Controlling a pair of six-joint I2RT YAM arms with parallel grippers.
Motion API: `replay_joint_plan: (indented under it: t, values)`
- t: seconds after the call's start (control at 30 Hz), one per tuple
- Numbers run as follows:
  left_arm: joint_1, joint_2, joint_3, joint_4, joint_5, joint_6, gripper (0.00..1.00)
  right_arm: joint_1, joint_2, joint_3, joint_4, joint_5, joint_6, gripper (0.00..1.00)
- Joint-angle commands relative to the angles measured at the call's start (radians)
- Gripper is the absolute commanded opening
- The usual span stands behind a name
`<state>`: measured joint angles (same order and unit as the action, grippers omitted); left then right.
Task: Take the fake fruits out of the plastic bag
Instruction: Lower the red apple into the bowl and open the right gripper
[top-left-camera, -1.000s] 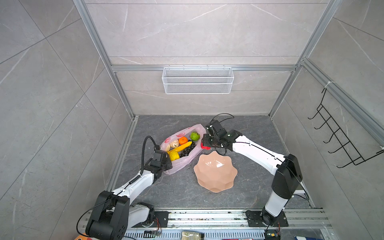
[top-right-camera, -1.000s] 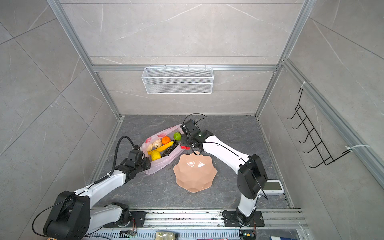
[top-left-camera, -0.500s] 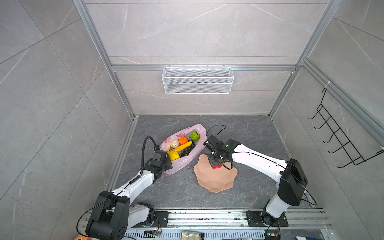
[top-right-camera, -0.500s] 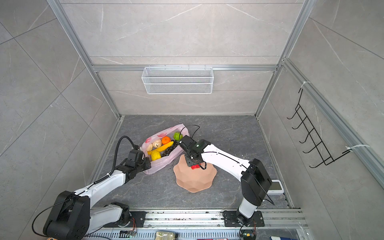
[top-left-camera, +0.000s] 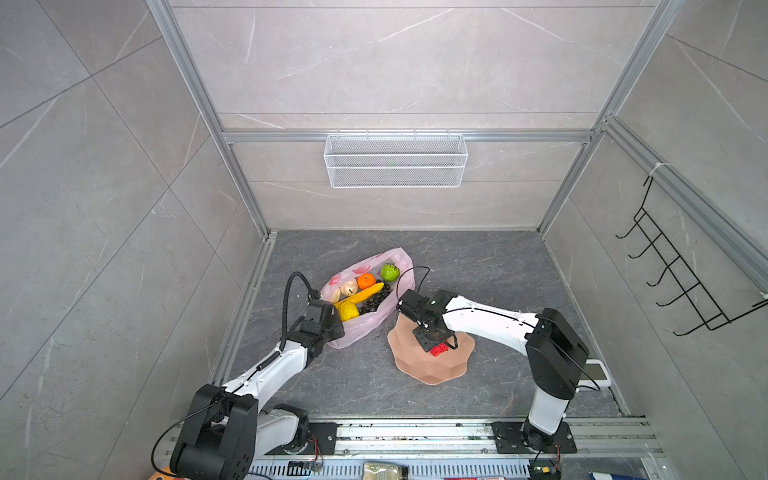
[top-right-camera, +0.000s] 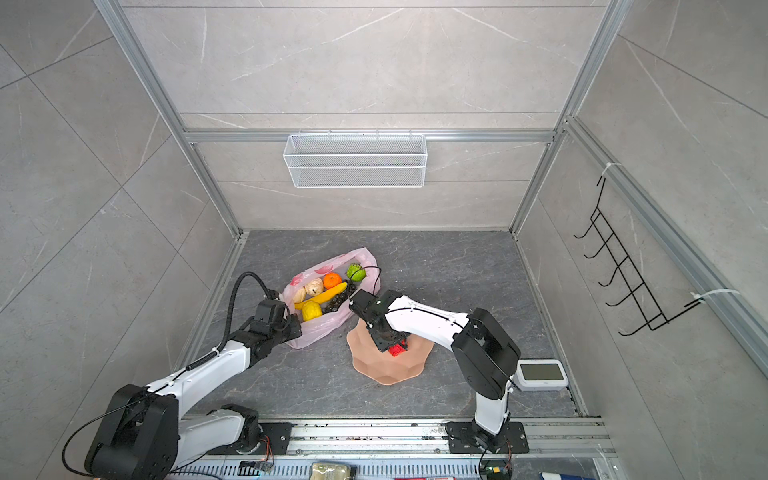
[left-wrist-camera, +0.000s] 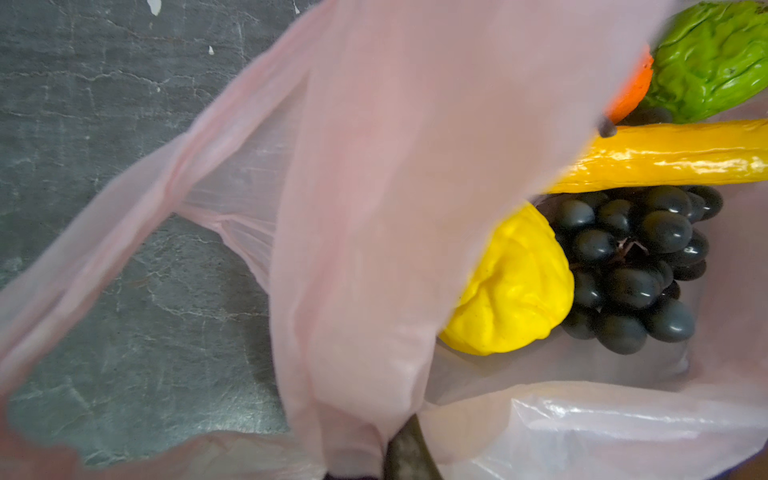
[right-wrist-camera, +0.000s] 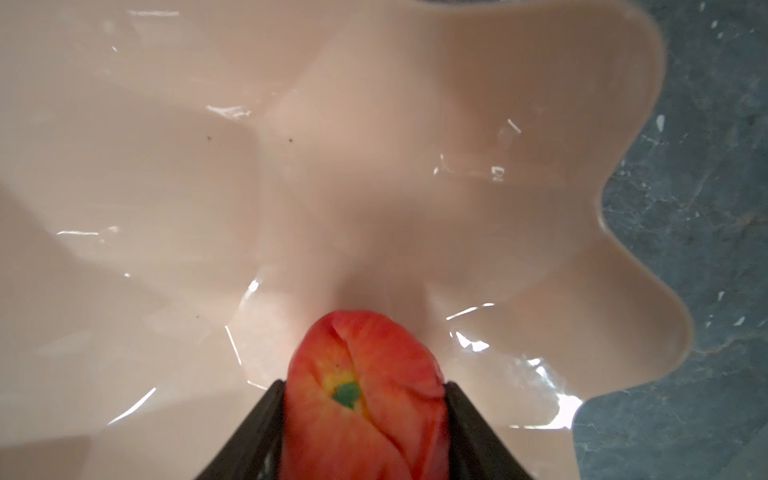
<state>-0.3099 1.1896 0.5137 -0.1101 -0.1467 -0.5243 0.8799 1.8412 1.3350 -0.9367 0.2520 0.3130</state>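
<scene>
Your right fingers (right-wrist-camera: 257, 428) clamp the small red plastic fruit (right-wrist-camera: 361, 395) over the peach wavy-edged plate (top-left-camera: 453, 365). Your left fingers (left-wrist-camera: 409, 453) pinch together on the thin translucent pink plastic bag (top-left-camera: 361, 328), just beside the plate. Yellow plastic banana (top-left-camera: 363, 294) and dark purple grape bunch (top-left-camera: 374, 302) lie inside the bag.
</scene>
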Motion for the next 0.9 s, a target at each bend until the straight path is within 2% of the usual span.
replay_joint_plan:
  t: [0.0, 0.2, 0.3, 0.6, 0.87]
  values:
    - [-0.001, -0.022, 0.028, -0.006, 0.004, 0.010, 0.05, 0.009, 0.027, 0.030, -0.050, 0.033, -0.038, 0.60]
    - [-0.002, -0.017, 0.028, -0.005, 0.003, 0.010, 0.05, 0.014, 0.020, 0.012, -0.025, 0.039, -0.036, 0.76]
    - [-0.001, -0.013, 0.030, -0.002, 0.003, 0.010, 0.05, 0.017, 0.007, 0.003, -0.020, 0.039, -0.029, 0.80]
    - [-0.001, -0.004, 0.031, 0.001, 0.004, 0.012, 0.05, 0.021, -0.069, -0.063, -0.024, 0.046, 0.002, 0.87]
    - [-0.002, -0.008, 0.025, 0.005, 0.010, 0.005, 0.05, 0.025, -0.129, -0.065, -0.013, 0.027, 0.045, 0.88]
